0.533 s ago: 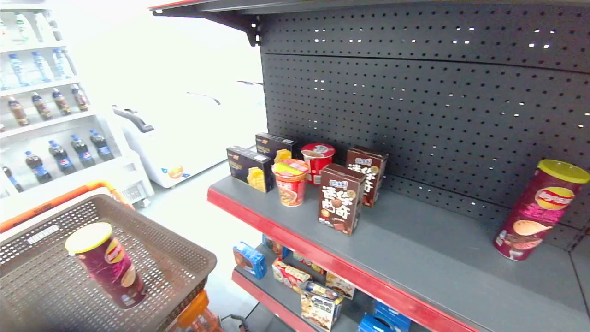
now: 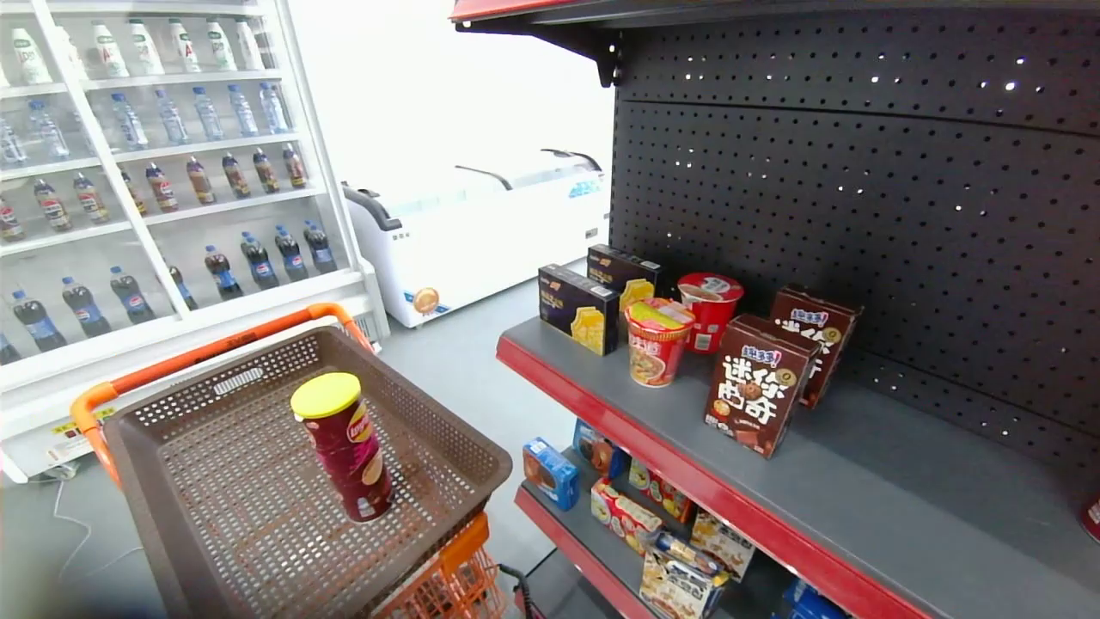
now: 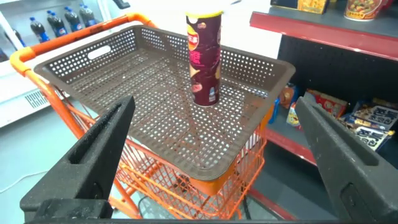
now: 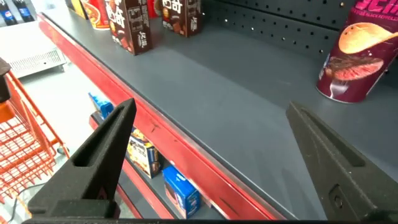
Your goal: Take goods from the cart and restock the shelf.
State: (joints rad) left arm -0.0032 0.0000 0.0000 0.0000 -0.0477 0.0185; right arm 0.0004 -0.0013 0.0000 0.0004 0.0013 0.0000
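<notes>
A maroon chip can with a yellow lid (image 2: 344, 447) stands upright in the brown mesh basket (image 2: 215, 516) of the orange cart. In the left wrist view the can (image 3: 204, 59) is near the basket's (image 3: 93, 68) far side, and my left gripper (image 3: 217, 168) hangs open above the basket's near rim, short of the can. My right gripper (image 4: 217, 162) is open over the red front edge of the grey shelf (image 4: 236, 93), holding nothing. A second chip can (image 4: 360, 53) stands on that shelf against the pegboard, beyond the right gripper.
On the shelf's (image 2: 859, 490) left part stand two brown boxes (image 2: 760, 395), two noodle cups (image 2: 657, 340) and two dark boxes (image 2: 580, 308). Its middle stretch is bare. The lower shelf holds mixed packs (image 2: 653, 524). A drinks fridge (image 2: 155, 189) and a chest freezer (image 2: 481, 223) stand behind.
The whole head picture has shifted right, so the camera has turned left toward the cart. The can in the basket and the goods on the shelf have not moved.
</notes>
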